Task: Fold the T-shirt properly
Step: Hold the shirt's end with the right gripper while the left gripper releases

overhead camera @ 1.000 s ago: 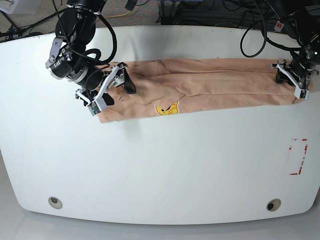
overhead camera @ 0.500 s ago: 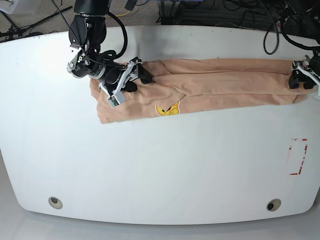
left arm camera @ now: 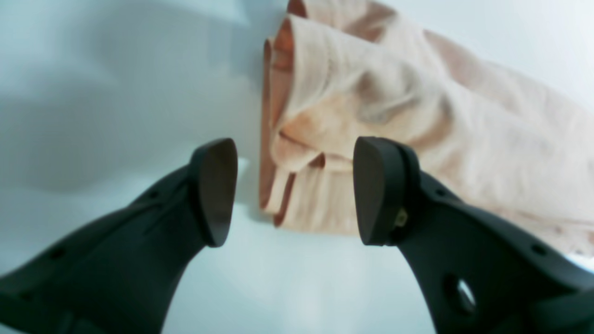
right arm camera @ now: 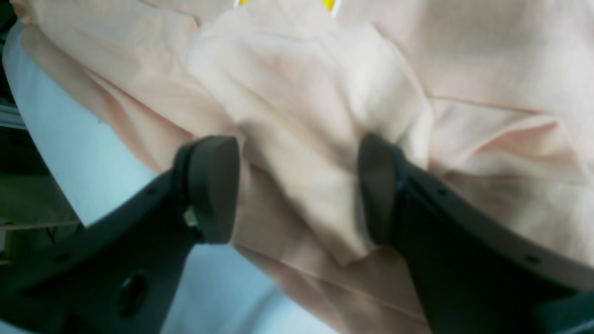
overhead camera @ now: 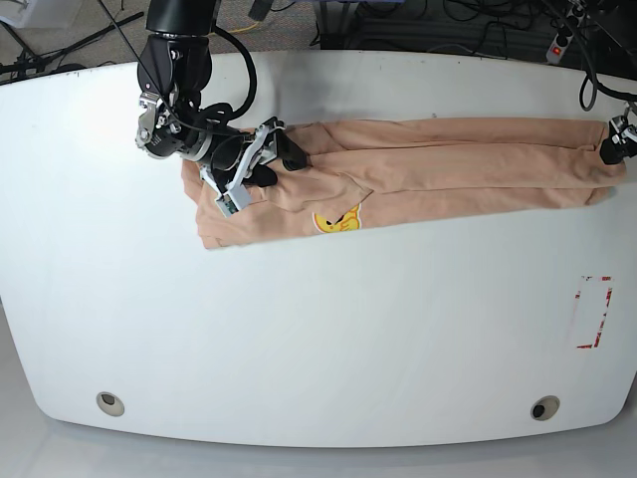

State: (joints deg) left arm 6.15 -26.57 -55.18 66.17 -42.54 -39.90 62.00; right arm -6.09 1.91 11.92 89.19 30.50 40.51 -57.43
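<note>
Across the far half of the white surface (overhead camera: 318,329) the T-shirt (overhead camera: 428,164) lies folded into a long narrow band, its long axis running side to side in the base view, one end bunched under the right gripper (overhead camera: 261,157) at that view's left and the other end reaching the surface's edge at that view's right, where the left gripper (overhead camera: 614,145) sits partly cut off by the frame. A small yellow print (overhead camera: 335,219) shows on the band's near edge, not far from the right gripper; the base view shows its place on the shirt, while the right wrist view catches only a sliver of yellow at the top. That wrist view shows the right gripper's jaws standing apart, straddling a raised fold of the peach cloth; whether the pads press it I cannot tell. The left wrist view gives what the base view hides: the left gripper (left arm camera: 294,192) has its jaws apart and holds nothing, with the layered, stacked end of the shirt (left arm camera: 371,116) lying on the surface just beyond the tips. Near the surface's right edge in the base view lies a red-and-white marked rectangle (overhead camera: 594,312), well apart from the shirt.
</note>
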